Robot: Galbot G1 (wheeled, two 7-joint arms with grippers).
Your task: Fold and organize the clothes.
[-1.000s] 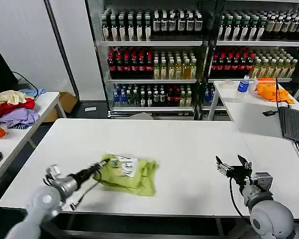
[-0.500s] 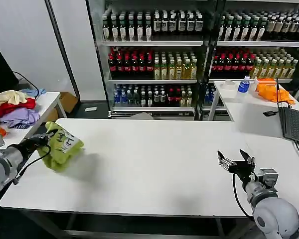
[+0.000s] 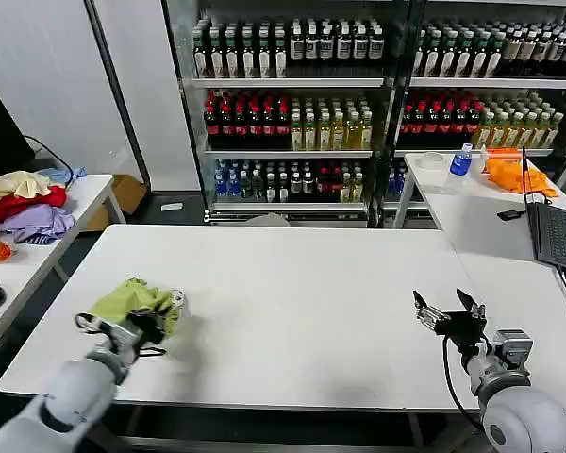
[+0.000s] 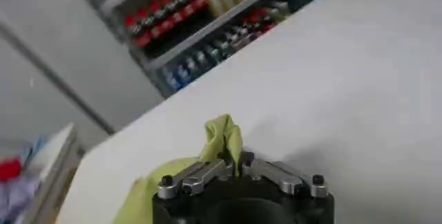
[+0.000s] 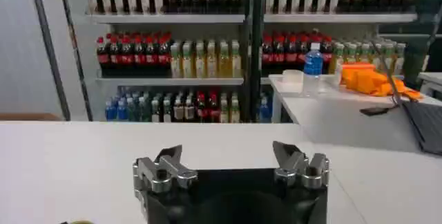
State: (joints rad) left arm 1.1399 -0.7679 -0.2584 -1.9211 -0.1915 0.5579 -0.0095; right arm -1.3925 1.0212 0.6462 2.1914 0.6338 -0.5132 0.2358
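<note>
White worktop point(image 3: 292, 302) in front of drinks shelves point(image 3: 292, 104). Lime T-shirt point(image 3: 132, 304) bunched in a heap near the worktop's left side. Left gripper point(image 3: 154, 323) at the shirt's near edge, touching the cloth; the fingers pinch it. Right gripper point(image 3: 450, 313) held well above the worktop near the right front, fingers spread, nothing between them. Side table on the left carries a cream, red and lilac garment pile point(image 3: 24, 206). Laptop point(image 3: 557, 236) at far right; orange cloth point(image 3: 514, 172) beyond it.
</note>
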